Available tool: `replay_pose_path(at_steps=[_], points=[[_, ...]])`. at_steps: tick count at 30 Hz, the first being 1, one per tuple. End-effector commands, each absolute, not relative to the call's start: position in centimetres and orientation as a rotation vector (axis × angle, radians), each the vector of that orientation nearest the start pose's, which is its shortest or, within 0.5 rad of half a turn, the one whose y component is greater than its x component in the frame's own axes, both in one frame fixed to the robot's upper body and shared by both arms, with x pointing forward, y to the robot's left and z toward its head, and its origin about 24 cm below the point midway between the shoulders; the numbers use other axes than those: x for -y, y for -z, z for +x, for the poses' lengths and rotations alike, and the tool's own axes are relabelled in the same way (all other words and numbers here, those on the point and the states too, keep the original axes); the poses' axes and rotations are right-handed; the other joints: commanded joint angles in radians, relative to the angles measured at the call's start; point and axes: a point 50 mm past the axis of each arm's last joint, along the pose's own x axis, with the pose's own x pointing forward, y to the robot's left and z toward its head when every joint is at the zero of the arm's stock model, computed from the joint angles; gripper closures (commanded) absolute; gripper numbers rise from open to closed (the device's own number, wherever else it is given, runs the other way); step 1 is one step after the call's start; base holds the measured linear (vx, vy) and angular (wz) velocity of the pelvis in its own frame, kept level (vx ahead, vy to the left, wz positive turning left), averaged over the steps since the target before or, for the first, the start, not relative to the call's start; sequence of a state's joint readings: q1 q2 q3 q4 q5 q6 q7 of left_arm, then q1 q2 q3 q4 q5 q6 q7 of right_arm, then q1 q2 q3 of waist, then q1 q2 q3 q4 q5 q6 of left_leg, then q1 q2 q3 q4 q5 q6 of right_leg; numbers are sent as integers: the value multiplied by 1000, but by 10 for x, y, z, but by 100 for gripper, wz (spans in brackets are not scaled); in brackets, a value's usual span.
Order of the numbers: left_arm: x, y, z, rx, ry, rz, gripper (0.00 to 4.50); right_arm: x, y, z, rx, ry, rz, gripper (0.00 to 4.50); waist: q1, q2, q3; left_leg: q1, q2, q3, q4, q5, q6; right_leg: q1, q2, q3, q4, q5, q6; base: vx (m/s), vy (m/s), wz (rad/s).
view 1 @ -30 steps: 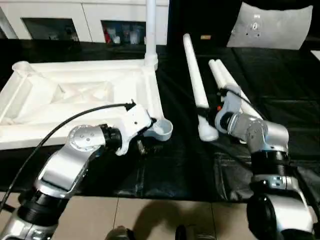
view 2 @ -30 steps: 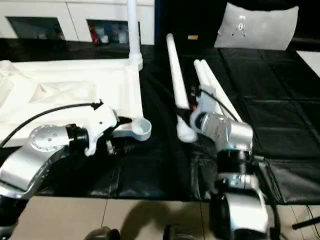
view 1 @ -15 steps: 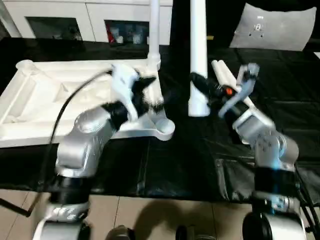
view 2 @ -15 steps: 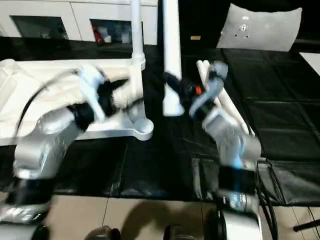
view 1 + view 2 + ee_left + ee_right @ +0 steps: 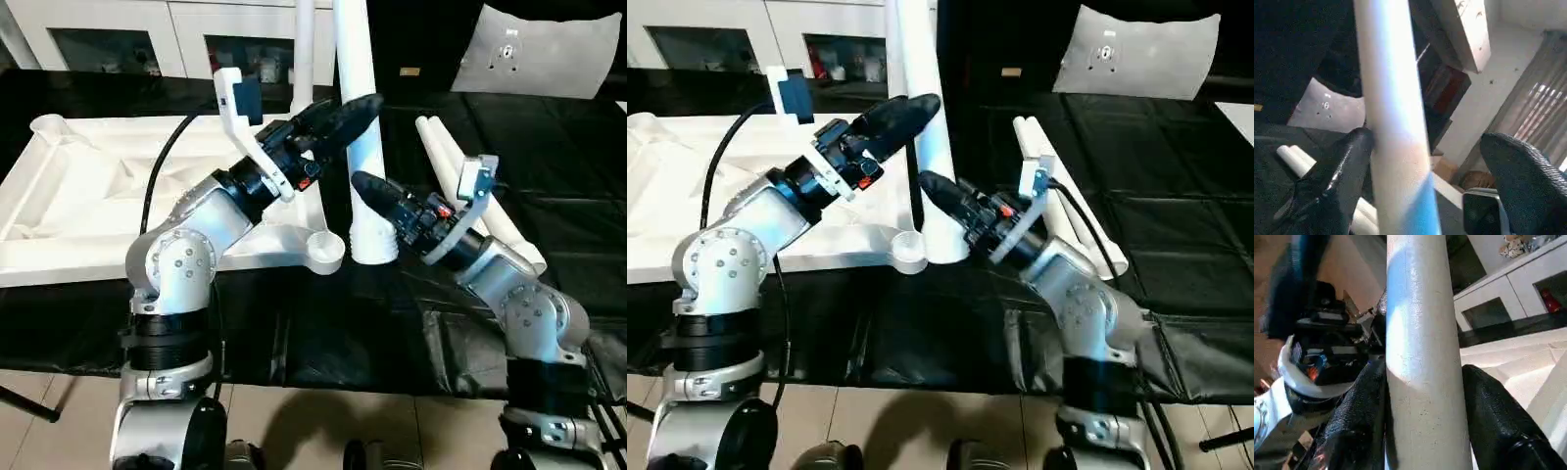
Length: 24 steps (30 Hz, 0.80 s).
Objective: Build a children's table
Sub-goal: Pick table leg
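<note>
Two grippers meet on one upright leg (image 5: 364,147) at frame centre: the right gripper (image 5: 377,193) clamps it low, the left gripper (image 5: 343,116) brackets it higher, jaws spread, its foot just right of the tabletop's (image 5: 88,196) corner socket (image 5: 323,253).

Right end effector (image 5: 1425,431) clamps the white table leg (image 5: 1425,347), black fingers (image 5: 1493,421) pressed on both sides.
</note>
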<state>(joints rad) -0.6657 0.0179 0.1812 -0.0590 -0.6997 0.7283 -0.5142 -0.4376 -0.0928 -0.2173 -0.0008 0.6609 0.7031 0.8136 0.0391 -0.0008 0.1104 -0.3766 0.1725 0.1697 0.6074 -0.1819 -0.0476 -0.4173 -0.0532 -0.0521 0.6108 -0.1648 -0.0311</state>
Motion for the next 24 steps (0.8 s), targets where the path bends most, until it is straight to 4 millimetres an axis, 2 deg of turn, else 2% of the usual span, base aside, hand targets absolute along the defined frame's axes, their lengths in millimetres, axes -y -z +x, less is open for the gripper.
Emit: replay_pose_path(at_steps=[1,4,9,10,11,13,14,16,24], points=[[-79,-203,316,102,982,-530,73,118,-139,296,34,-1059,567,264,4,-9,-91,4,38,-11,-61,-87,75,66,-71,42,-81,-265,-165,0,0,0],[-78,-201,315,96,964,-485,102,113,-138,294,40,-1056,523,264,4,-7,-89,4,40,-11,-62,-89,69,65,-72,43,-82,-274,-157,0,0,0],[-75,-195,320,115,819,-329,135,101,-133,296,91,-999,358,264,2,-8,-90,2,43,-14,-63,-106,51,64,-76,44,-84,-296,-132,0,0,0],[-75,-195,320,121,809,-311,135,100,-133,296,100,-993,346,264,0,-7,-89,2,43,-13,-64,-106,51,63,-74,44,-84,-292,-135,0,0,0],[-74,-195,320,128,795,-292,160,99,-132,297,107,-976,318,264,1,-8,-90,2,42,-13,-63,-103,52,64,-75,44,-83,-283,-137,0,0,0],[-68,-194,318,141,750,-267,165,95,-129,301,153,-901,224,264,0,-6,-90,2,43,-13,-63,-102,51,64,-74,44,-79,-258,-149,0,0,0],[-68,-194,318,141,750,-267,174,95,-129,301,153,-901,224,264,-1,-7,-90,1,46,-13,-63,-104,50,61,-77,45,-78,-255,-154,0,0,0],[-62,-191,315,125,727,-271,201,91,-126,304,179,-846,186,264,-3,-7,-88,-1,43,-12,-62,-114,54,62,-77,45,-81,-267,-161,0,0,0],[-50,-183,310,112,686,-267,250,88,-119,307,220,-780,157,264,-7,-7,-84,-2,43,-13,-63,-138,75,61,-74,43,-86,-288,-152,0,0,0]])
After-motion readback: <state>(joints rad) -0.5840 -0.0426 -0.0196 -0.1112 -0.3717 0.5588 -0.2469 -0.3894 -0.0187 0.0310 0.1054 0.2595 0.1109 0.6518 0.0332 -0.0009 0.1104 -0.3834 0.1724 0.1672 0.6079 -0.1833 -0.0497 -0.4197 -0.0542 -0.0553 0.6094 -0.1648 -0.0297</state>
